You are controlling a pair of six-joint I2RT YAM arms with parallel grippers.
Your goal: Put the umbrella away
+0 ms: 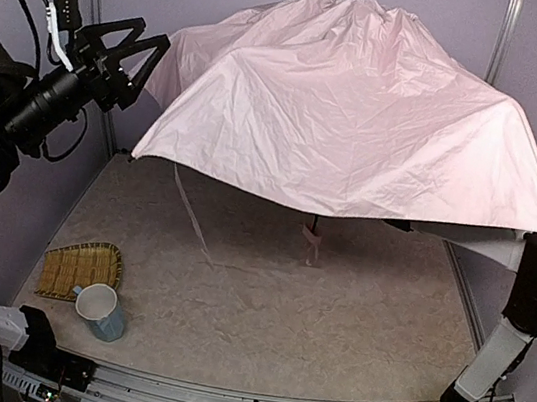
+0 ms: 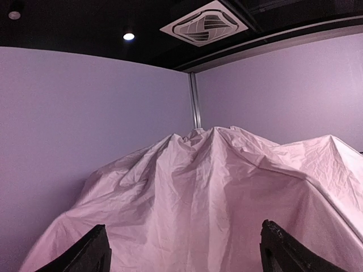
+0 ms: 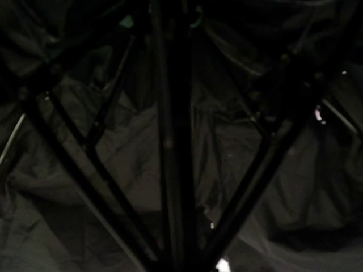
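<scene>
Umbrella (image 1: 364, 104) standing open, collapsing pending. I am holding left fingers (image 2: 85, 256) wide, upper left; right fingers, beneath it, I cannot tell. Next: gripping shaft (image 3: 173, 141), folding it shut.

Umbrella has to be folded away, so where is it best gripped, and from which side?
Probably the small handle hanging below the near edge of the canopy, approached from the front: it is compact and exposed, while the draped fabric gives no firm hold.

Umbrella (image 1: 364, 104) canopy blocks rear edge of table (image 1: 333, 312); mug (image 1: 101, 309), woven tray (image 1: 81, 269) crowd near-left corner; near centre passable.
</scene>
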